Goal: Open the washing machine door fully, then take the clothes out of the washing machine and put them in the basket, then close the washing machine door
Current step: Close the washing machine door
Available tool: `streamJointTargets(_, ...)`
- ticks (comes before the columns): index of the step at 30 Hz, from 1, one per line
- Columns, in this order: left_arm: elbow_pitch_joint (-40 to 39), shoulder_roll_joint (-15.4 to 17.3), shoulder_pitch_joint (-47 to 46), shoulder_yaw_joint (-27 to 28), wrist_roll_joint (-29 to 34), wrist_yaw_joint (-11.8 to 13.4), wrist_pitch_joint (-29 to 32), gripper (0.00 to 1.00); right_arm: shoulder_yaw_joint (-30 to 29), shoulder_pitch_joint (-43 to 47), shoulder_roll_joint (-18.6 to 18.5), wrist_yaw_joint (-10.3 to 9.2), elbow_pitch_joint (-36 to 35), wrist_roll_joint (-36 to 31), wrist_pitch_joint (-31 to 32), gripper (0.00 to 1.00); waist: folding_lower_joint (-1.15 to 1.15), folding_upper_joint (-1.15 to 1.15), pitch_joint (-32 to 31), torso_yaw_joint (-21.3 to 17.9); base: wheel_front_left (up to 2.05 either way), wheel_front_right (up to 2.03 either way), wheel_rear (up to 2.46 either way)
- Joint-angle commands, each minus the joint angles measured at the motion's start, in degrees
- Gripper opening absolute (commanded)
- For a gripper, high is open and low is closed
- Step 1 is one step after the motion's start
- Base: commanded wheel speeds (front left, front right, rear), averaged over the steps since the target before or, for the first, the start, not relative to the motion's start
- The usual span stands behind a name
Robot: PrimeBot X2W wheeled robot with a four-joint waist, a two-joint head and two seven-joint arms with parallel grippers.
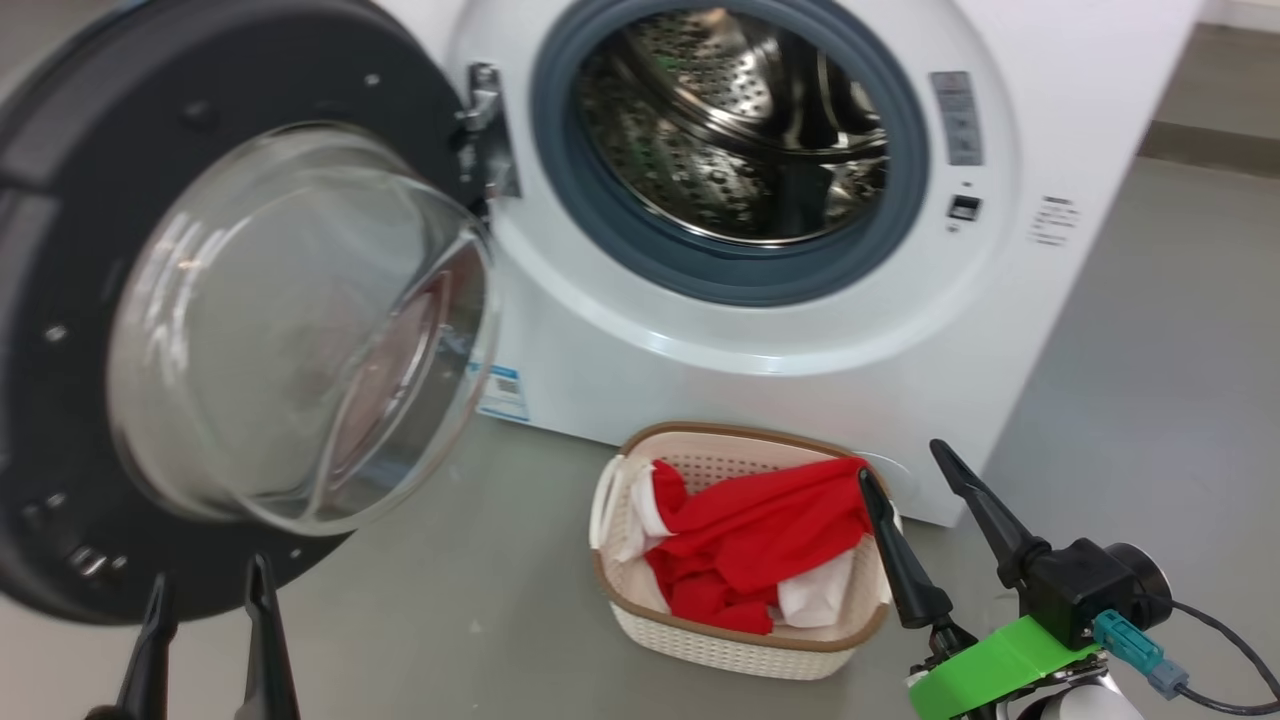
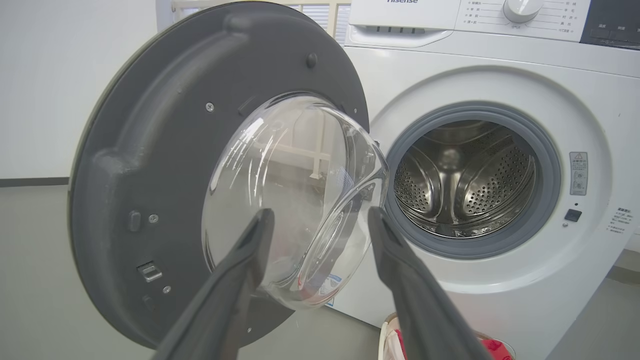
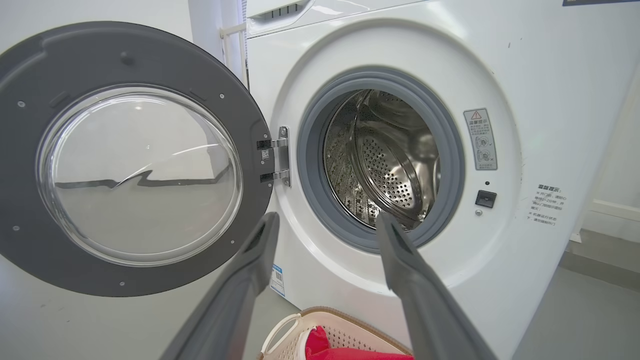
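The washing machine [image 1: 800, 340] stands with its door [image 1: 230, 330] swung wide to the left, dark inner rim and glass bowl facing me. Its steel drum [image 1: 730, 120] looks bare. On the floor in front, the basket [image 1: 740, 640] holds the red and white clothes [image 1: 760, 545]. My left gripper [image 1: 205, 585] is open just below the door's lower edge, nothing between its fingers. My right gripper [image 1: 905, 460] is open above the basket's right end, holding nothing. In the right wrist view the door [image 3: 135, 165], drum [image 3: 390, 160] and basket [image 3: 300, 325] show; the left wrist view looks at the door [image 2: 200, 170].
Grey floor [image 1: 460, 600] spreads around the basket and to the machine's right. A pale wall [image 2: 60, 90] stands behind the open door. The door's hinge [image 1: 485, 130] sits at the left of the opening, and the machine's control panel [image 2: 500, 15] runs along its top.
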Motion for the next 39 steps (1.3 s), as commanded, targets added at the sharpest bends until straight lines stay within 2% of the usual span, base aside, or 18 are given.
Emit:
streamJointTargets(1, -2.02, 0.86, -0.29, 1.77, 0.69, 0.48, 0.23, 1.00, 1.57, -1.35, -0.03, 0.28, -1.58, 0.73, -0.36, 1.00, 0.00, 0.00, -0.68, 3.38, 0.00, 0.00, 0.00)
streamJointTargets(5, -2.85, 1.18, -0.07, 1.82, 0.74, 0.78, 0.84, 1.00, 2.54, -1.63, -0.03, 0.28, -1.75, 1.13, -0.36, 1.00, 0.00, 0.00, -0.84, 5.88, 0.00, 0.00, 0.00)
streamJointTargets(12, -5.17, 0.75, 1.53, 3.28, 0.12, 2.23, 0.08, 1.00, 5.85, -3.93, -0.03, 0.28, -1.66, 1.21, -0.36, 1.00, 0.00, 0.00, 0.80, 7.42, 0.00, 0.00, 0.00)
streamJointTargets(22, -7.73, -0.16, 3.80, 4.64, -0.67, 3.95, -1.41, 1.00, 9.32, -7.62, -0.03, 0.28, -0.28, 1.47, -0.36, 1.00, 0.00, 0.00, 2.56, 8.60, 0.00, 0.00, 0.00)
streamJointTargets(33, -8.03, -0.16, 4.36, 5.15, -1.15, 4.37, -2.21, 0.99, 10.33, -9.05, -0.03, 0.28, 0.55, 1.76, -0.36, 1.00, 0.00, 0.00, 2.74, 8.67, 0.00, 0.00, 0.00)
streamJointTargets(34, -8.05, -0.17, 4.25, 5.10, -1.21, 4.38, -2.21, 0.55, 10.25, -8.97, -0.03, 0.28, 0.55, 1.75, -0.36, 1.00, 0.00, 0.00, 2.71, 8.64, 0.00, 0.00, 0.00)
streamJointTargets(35, -8.09, -0.21, 4.05, 5.12, -1.43, 4.37, -2.25, 0.31, 10.16, -8.86, -0.03, 0.28, 0.56, 1.75, -0.36, 1.00, 0.00, 0.00, 2.65, 8.59, 0.00, 0.00, 0.00)
streamJointTargets(36, -8.08, -0.25, 3.79, 5.25, -1.83, 4.30, -2.31, 0.00, 10.06, -8.72, -0.03, 0.28, 0.56, 1.76, -0.36, 1.00, 0.00, 0.00, 2.57, 8.54, 0.00, 0.00, 0.00)
streamJointTargets(39, -7.84, -0.28, 2.67, 6.34, -3.44, 4.15, -2.58, 0.00, 9.70, -8.23, -0.03, 0.28, 0.52, 1.75, -0.36, 1.00, 0.00, 0.00, 2.23, 8.35, 0.00, 0.00, 0.00)
